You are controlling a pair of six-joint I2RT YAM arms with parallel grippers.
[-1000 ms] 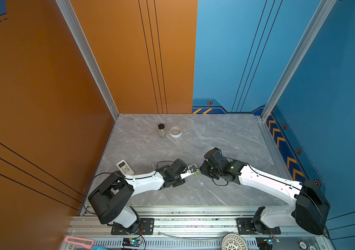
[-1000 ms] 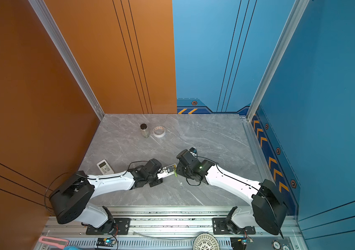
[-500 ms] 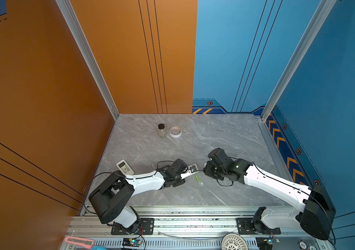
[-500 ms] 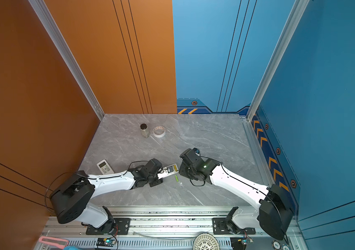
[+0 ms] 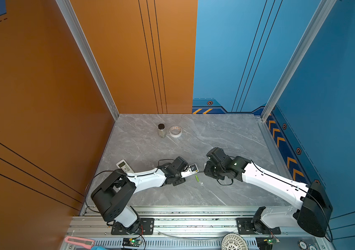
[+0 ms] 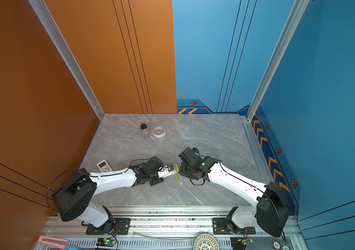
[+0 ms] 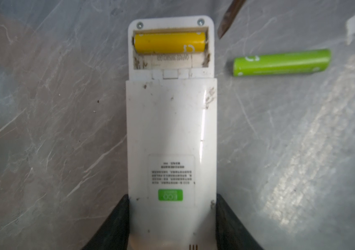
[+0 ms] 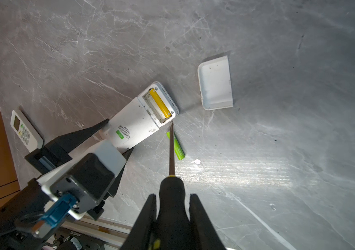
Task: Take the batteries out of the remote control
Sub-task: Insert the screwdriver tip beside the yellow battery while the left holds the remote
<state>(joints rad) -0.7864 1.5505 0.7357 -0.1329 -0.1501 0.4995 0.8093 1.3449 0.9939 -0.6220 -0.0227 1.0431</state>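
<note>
1. The left gripper (image 7: 172,200) is clamped on the remote (image 7: 171,121), held back-up with its open battery bay pointing right.
2. The yellow battery (image 7: 169,42) sits in the bay's outer slot, and the inner slot shows bare.
3. The green battery (image 7: 280,62) lies on the worktop (image 7: 53,129), just on the near side of the remote's open end.
4. The right gripper (image 8: 172,198) grips the screwdriver (image 8: 171,149) by its handle, with the tip just beside the remote's near end corner.
5. The cover (image 8: 215,83) lies loose to the right of the remote.
</note>
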